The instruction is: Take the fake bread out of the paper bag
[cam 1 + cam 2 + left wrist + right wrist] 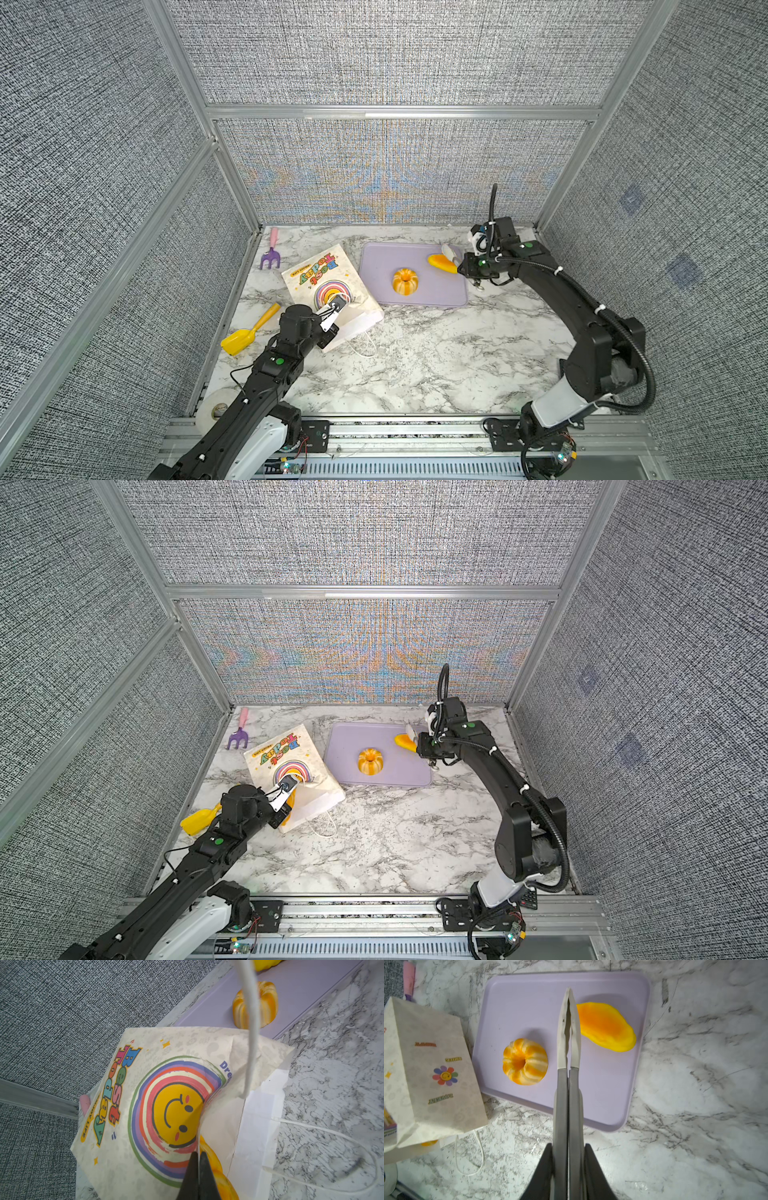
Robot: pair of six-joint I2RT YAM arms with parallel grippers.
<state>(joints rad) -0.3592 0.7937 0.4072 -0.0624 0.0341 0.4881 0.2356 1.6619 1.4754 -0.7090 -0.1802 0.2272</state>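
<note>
Left fingers (190,1172) pinch the mouth edge of the paper bag (320,274), lying at the left on the tabletop (415,365), with one braided bread (217,1169) inside. Right fingers (544,1172) grip closed tongs (569,1043) over the lilac tray (374,257), which carries a ring bun (405,281) and a long loaf (442,262).

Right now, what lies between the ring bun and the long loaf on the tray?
Only bare lilac tray, as both top views show. In the right wrist view the shut tongs, held by the right gripper, merely cross in front.
</note>
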